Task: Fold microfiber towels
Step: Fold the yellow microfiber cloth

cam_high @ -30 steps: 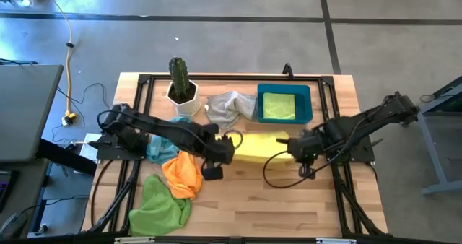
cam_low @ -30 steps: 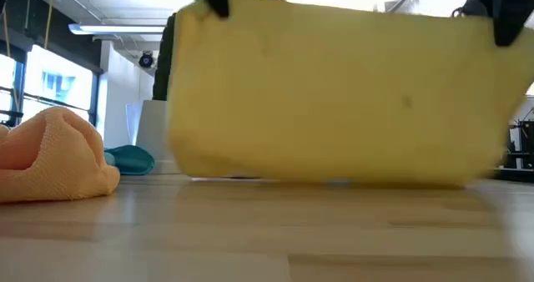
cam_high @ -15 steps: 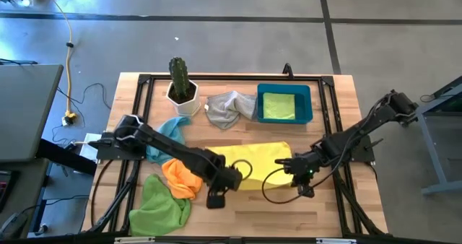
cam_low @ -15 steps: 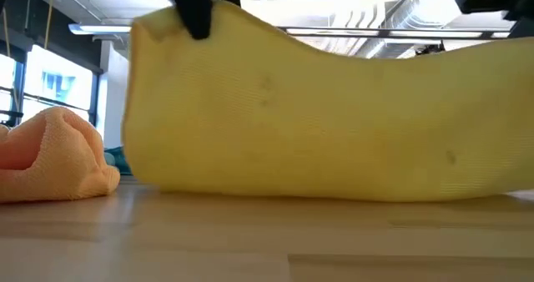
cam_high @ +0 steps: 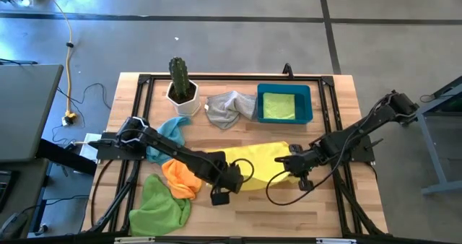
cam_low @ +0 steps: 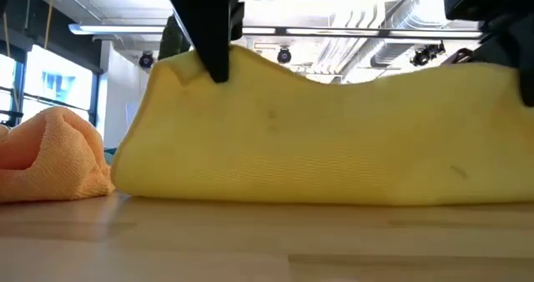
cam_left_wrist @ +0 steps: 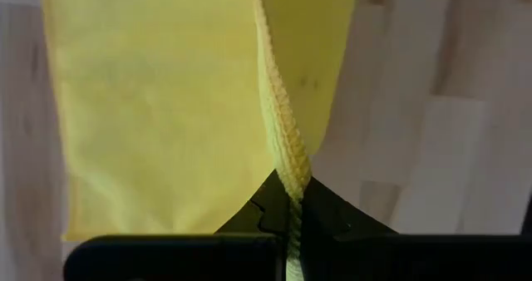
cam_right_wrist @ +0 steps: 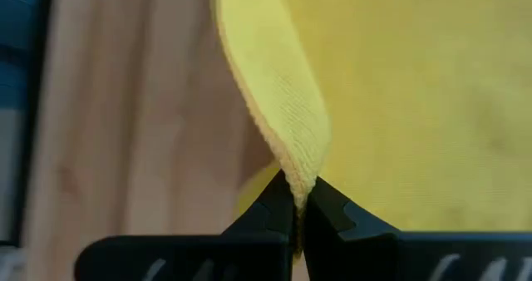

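Overhead; table-level; two close wrist views

Soft ribbed-weave yellow towel (matt) on smooth wooden table.

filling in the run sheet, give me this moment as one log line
step: folding yellow towel | left claw: shut on one towel edge | right claw: shut on another edge | towel: lower part on table, top held up

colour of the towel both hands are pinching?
Yellow towel; clearest in the low view.
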